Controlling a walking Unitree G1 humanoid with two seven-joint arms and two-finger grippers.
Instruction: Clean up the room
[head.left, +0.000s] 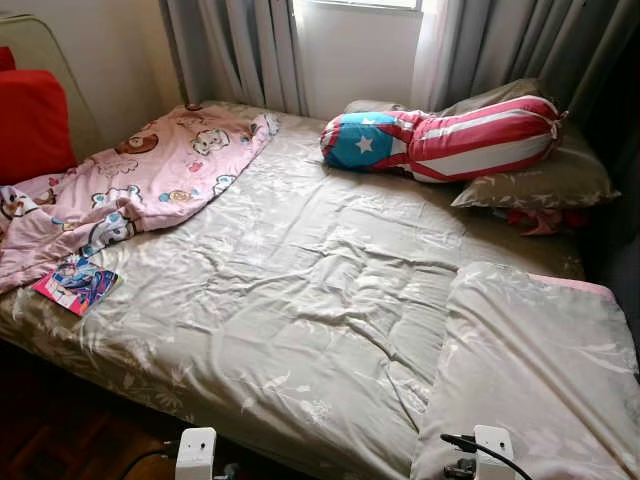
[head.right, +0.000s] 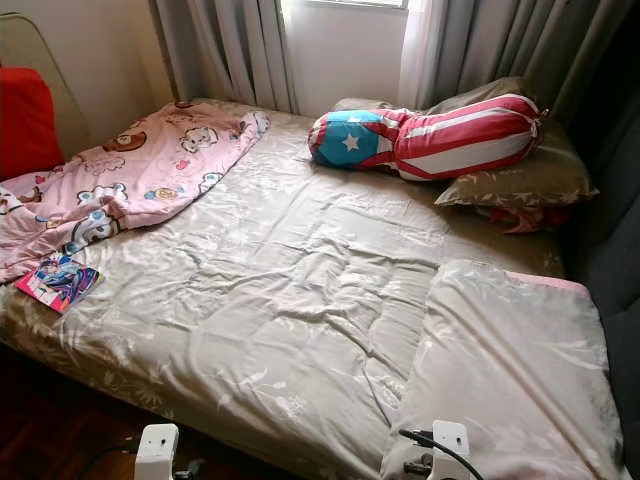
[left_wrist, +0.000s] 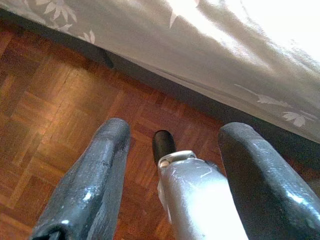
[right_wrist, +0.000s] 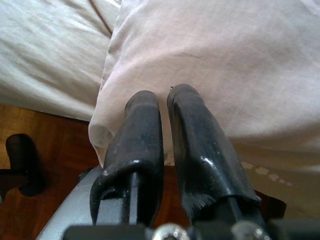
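Note:
A bed with a beige leaf-print sheet takes up most of the eye views. On it lie a crumpled pink cartoon blanket at the left, a colourful book near the left front edge, a star-and-stripe bolster at the back and a beige pillow at the front right. My left gripper hangs open over the wooden floor beside the bed edge. My right gripper is shut, its tips just in front of the front pillow's corner.
A second beige pillow lies behind the bolster, with something red tucked below it. A red cushion stands against the left wall. Grey curtains hang behind the bed. A dark surface flanks the right side.

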